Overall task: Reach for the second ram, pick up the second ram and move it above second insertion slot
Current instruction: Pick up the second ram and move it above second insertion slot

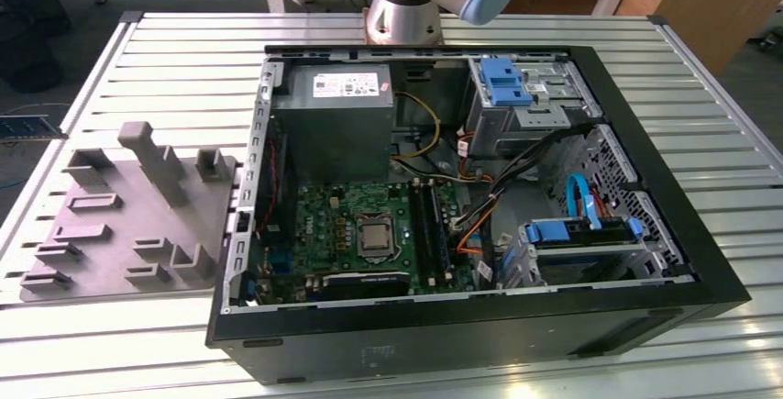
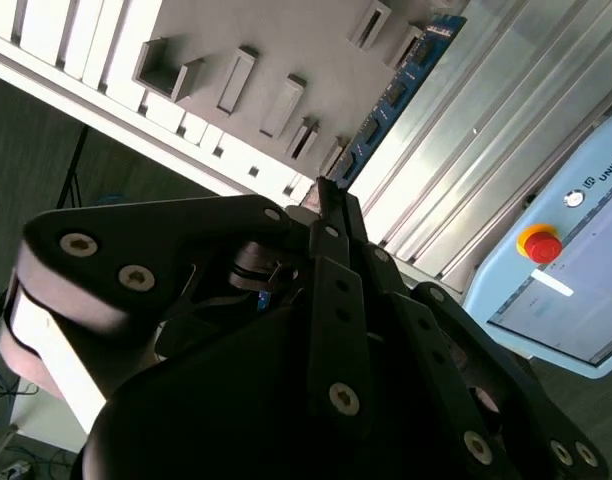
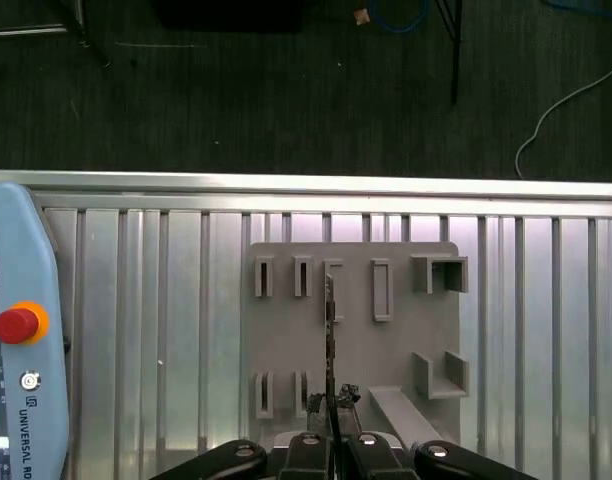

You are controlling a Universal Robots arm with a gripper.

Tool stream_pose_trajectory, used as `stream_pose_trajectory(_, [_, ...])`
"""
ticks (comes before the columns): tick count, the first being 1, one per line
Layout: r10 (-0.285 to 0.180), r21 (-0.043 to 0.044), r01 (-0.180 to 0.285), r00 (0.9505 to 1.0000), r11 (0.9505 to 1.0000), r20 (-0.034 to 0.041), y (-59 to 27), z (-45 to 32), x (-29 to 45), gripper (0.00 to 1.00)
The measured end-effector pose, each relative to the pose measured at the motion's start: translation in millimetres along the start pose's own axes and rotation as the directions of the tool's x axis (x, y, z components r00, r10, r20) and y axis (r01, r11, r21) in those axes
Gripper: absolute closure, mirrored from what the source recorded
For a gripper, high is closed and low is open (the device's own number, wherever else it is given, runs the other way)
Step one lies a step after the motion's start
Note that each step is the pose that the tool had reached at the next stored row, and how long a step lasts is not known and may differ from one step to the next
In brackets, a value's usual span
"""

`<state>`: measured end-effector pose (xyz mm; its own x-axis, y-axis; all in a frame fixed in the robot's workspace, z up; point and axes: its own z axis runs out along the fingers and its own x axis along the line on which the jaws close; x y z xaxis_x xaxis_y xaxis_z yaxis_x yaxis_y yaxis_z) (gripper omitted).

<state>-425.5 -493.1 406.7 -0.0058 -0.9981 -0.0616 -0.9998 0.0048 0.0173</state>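
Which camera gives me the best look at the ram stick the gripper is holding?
The second wrist view: the second ram shows its flat face and chips, reaching out from the gripper. The first wrist view sees it edge-on, a thin line.

Grey fixture plate (image 1: 123, 225), silver ribbed table (image 1: 183, 60), black-chipped second ram (image 2: 396, 90)

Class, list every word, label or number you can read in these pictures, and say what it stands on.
Label on the power supply: print too small to read.
Lettering on the teach pendant: cut off at the picture's edge, so it cannot be read whole.
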Motion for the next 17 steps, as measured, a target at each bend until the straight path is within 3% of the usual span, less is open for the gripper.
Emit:
stream_pose_trajectory(5, [0.000,0.0001,0.000,1.0000,1.0000,0.0002,0.1,-8.6,-0.5,0.87])
stream_pose_trajectory(17, [0.000,-0.0001,0.000,1.0000,1.0000,0.0001,-4.4,-9.0,-0.5,0.87])
